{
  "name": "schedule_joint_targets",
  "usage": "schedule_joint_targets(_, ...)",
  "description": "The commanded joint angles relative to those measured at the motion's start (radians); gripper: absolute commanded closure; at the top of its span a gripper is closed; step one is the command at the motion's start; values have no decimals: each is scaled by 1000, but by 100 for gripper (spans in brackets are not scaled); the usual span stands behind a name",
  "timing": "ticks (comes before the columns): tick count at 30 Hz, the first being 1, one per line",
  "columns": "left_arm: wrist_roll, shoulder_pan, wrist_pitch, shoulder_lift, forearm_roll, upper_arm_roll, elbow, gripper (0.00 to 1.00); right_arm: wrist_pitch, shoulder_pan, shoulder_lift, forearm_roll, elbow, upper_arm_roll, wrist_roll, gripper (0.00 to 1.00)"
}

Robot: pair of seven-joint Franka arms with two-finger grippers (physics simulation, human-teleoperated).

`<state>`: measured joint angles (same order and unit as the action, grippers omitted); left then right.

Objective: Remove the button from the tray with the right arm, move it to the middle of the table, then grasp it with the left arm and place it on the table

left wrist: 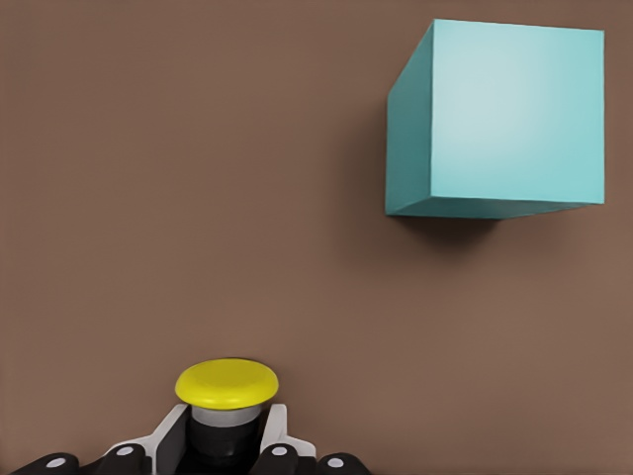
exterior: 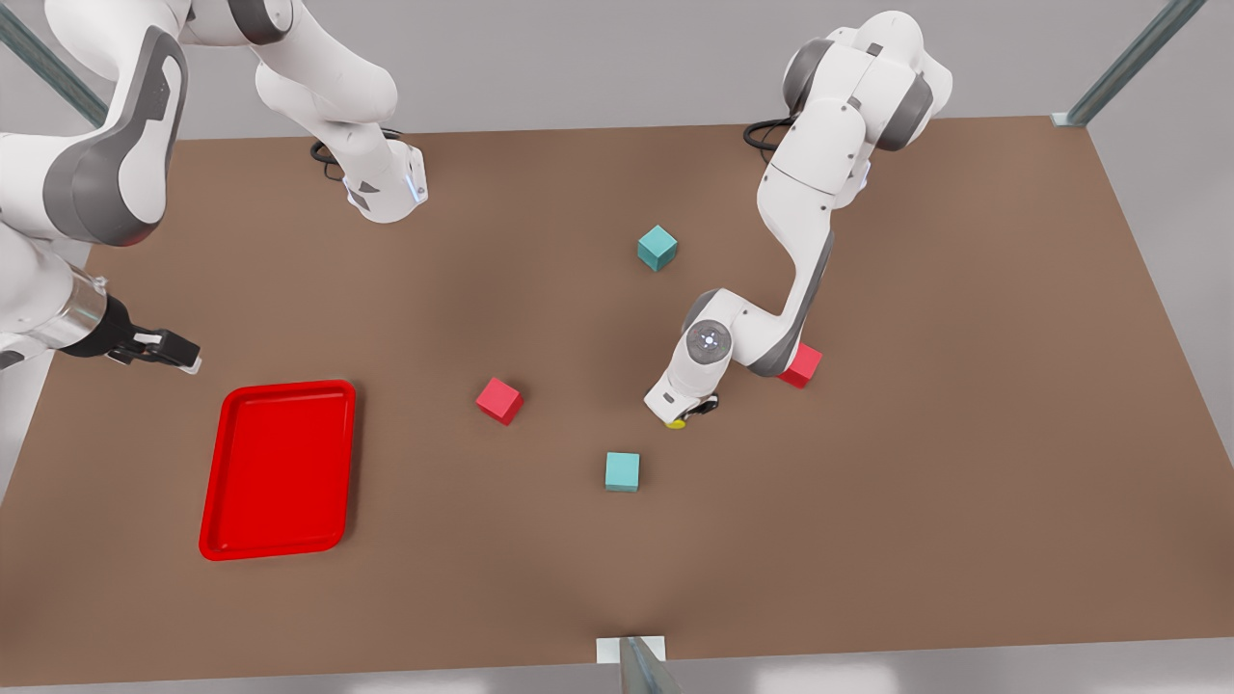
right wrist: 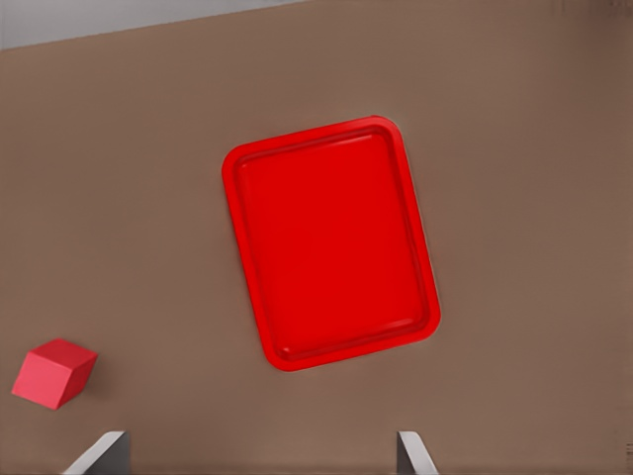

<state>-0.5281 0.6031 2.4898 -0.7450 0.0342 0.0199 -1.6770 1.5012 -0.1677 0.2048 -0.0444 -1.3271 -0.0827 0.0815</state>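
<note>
The button [left wrist: 226,384], yellow cap on a dark body, sits between the fingers of my left gripper [left wrist: 226,445], which is shut on it. In the front view this gripper [exterior: 683,413] is low over the middle of the table [exterior: 868,540], and the yellow cap [exterior: 677,423] peeks out beneath it. The red tray [exterior: 280,472] lies at the front view's left with nothing in it. My right gripper [exterior: 172,353] hovers open just beyond the tray's far corner. From that wrist, the tray [right wrist: 331,242] lies beyond the spread fingertips [right wrist: 99,453].
A teal cube [exterior: 622,470] lies close to the left gripper, and it is large in the left wrist view [left wrist: 495,119]. Another teal cube [exterior: 657,247] lies farther back. One red cube [exterior: 499,400] lies between tray and button; another [exterior: 802,364] is half hidden behind the left arm.
</note>
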Motion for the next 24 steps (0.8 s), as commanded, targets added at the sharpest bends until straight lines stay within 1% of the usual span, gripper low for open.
schedule_joint_targets(1,-4,0,-3,-1,3,0,0,53,-2,0,-1,-2,0,0,-58,0)
schedule_joint_targets(19,-4,-16,-9,-5,3,0,5,55,-2,0,1,-2,0,1,-58,0)
schedule_joint_targets(21,-4,-22,-55,13,3,-1,10,55,-2,1,1,-3,0,1,-58,0)
schedule_joint_targets(24,-9,-34,-178,38,4,-15,42,55,-2,1,4,-3,0,3,-58,0)
